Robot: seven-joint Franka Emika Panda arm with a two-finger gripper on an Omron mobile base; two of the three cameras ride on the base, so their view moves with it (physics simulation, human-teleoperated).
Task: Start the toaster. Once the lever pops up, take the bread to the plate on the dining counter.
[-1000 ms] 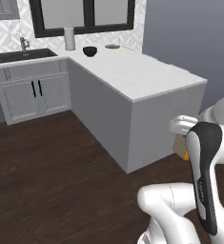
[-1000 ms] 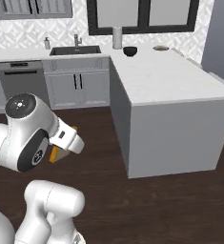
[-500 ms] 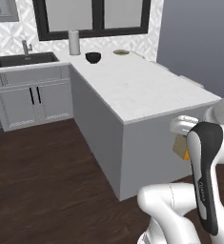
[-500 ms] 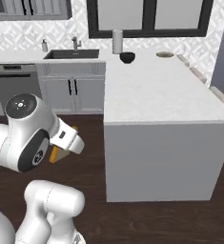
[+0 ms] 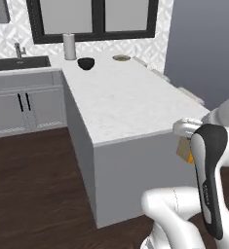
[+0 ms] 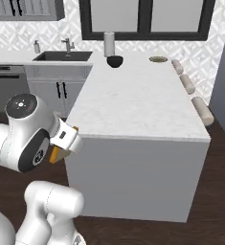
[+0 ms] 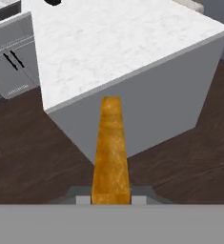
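Observation:
My gripper [image 7: 111, 199] is shut on the bread [image 7: 111, 152], an orange-tan slice that stands edge-on between the fingers. The bread [image 5: 184, 150] hangs beside my arm, below the near corner of the dining counter [image 5: 121, 102]. From the other side, the bread [image 6: 54, 154] pokes out under the hand, left of the dining counter [image 6: 138, 100]. A small plate [image 5: 121, 58] lies at the counter's far end by the window; the plate [image 6: 158, 59] is far from my gripper. The toaster is out of view.
A black bowl [image 6: 115, 61] and a paper towel roll [image 6: 108, 44] stand at the counter's far end. Stools [image 6: 200, 110] line its right side. A sink [image 6: 61, 56] and grey cabinets [image 5: 33, 104] sit at the back left. Dark wood floor [image 5: 38, 194] lies before the counter.
The whole picture has shifted: the base has moved, and the counter now stands closer and more head-on. The arm keeps its pose with the bread still gripped.

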